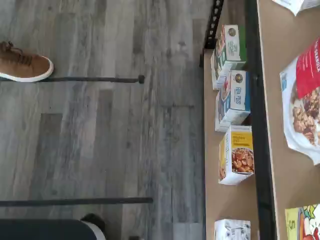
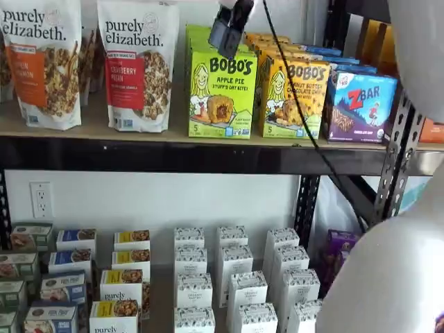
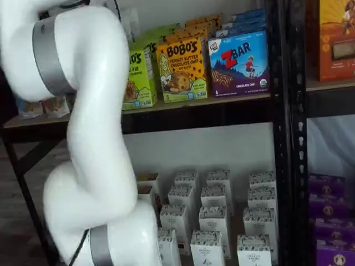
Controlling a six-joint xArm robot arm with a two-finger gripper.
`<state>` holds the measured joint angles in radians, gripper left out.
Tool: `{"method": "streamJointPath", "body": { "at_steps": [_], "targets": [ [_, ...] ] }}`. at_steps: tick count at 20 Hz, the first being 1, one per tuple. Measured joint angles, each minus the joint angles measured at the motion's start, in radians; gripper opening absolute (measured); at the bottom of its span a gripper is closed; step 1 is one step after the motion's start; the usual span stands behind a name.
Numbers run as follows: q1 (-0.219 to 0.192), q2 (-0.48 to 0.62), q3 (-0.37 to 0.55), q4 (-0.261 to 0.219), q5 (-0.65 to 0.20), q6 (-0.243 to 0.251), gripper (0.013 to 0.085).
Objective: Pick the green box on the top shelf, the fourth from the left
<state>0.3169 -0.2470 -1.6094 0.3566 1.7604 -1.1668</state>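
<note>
The green box (image 2: pixel 222 91) is a lime-green Bobo's Apple Pie carton. It stands upright at the front of a row of identical ones on the top shelf (image 2: pixel 173 133), a tan board with a black front beam. In a shelf view my gripper (image 2: pixel 232 26) hangs from the top edge with its cable, just above and in front of the box's upper edge. Its dark fingers show no plain gap and hold nothing. In a shelf view my white arm partly hides the green box (image 3: pixel 140 75). The wrist view shows a lime-green corner (image 1: pixel 302 225) on the shelf board.
Granola bags (image 2: pixel 137 64) stand left of the green box. A yellow-orange Bobo's box (image 2: pixel 294 97) and a blue ZBar box (image 2: pixel 361 104) stand to its right. White cartons (image 2: pixel 232 277) fill part of the lower shelf. My arm (image 3: pixel 83 138) blocks the left. A brown shoe (image 1: pixel 22 64) is on the floor.
</note>
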Motion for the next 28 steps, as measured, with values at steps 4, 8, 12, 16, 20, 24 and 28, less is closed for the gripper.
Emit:
{"method": "streamJointPath", "body": {
  "at_steps": [4,8,12,16,20,24,28],
  "targets": [
    [0.010,-0.001,-0.001,-0.021,-0.017,0.005,0.0850],
    [0.008,0.005,-0.011,-0.016,-0.016,0.007,0.0850],
    [0.008,0.007,-0.016,-0.016,-0.020,0.007,0.0850],
    [0.011,0.000,-0.003,-0.022,-0.041,0.007,0.0850],
    [0.013,-0.010,0.015,-0.023,-0.071,0.007,0.0850],
    [0.010,-0.016,0.029,-0.020,-0.104,0.002,0.0850],
    [0.009,-0.026,0.049,-0.021,-0.159,-0.001,0.0850]
  ]
}}
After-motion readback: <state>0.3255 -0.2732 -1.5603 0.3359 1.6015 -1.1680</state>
